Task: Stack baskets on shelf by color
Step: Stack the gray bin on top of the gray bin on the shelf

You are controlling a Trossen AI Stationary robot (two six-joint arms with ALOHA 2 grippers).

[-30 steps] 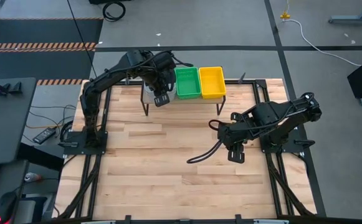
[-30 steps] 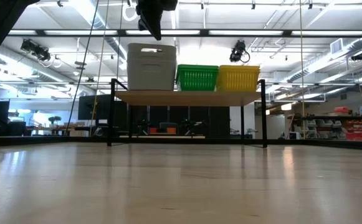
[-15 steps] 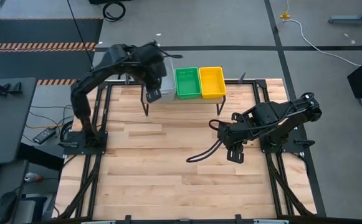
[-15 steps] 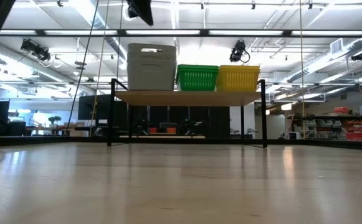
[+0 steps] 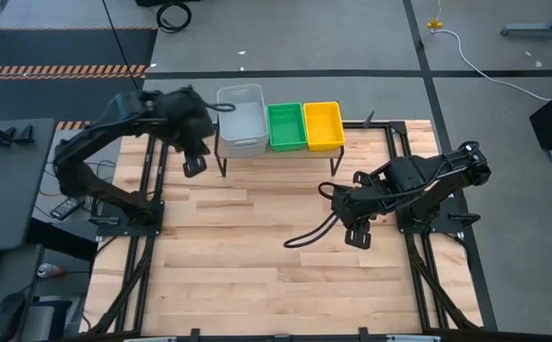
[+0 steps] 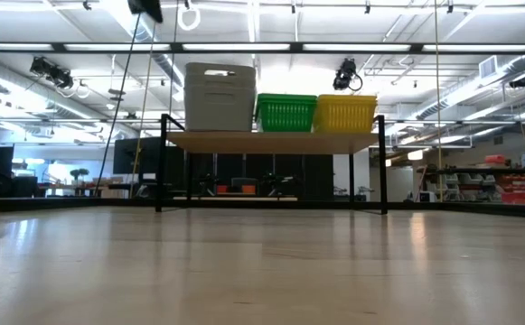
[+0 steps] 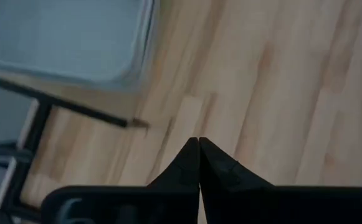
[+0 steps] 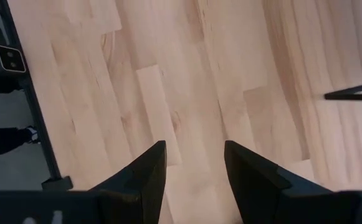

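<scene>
Three basket stacks stand in a row on the shelf (image 5: 285,152) at the table's far edge: light grey (image 5: 241,118) on the left, green (image 5: 285,124) in the middle, yellow (image 5: 324,123) on the right. In the low view the grey stack (image 6: 219,97), green (image 6: 285,112) and yellow (image 6: 346,112) rest on the shelf's plank (image 6: 271,140). My left gripper (image 5: 194,166) is shut and empty, left of the shelf above the table's far left corner; its wrist view shows the grey basket (image 7: 68,37). My right gripper (image 5: 355,235) hovers open over the table's right middle.
Black metal frame rails (image 5: 152,166) run along the table's left and right edges. A black cable (image 5: 312,233) loops from the right arm over the bare wooden tabletop (image 5: 256,256). The shelf's thin black legs (image 5: 223,166) stand near the far edge.
My left gripper has drawn back from over the grey basket stack, moving toward the table's left edge and slightly nearer, and now sits left of the shelf. The grey stack, earlier covered by the arm, now shows fully. The right arm has kept still.
</scene>
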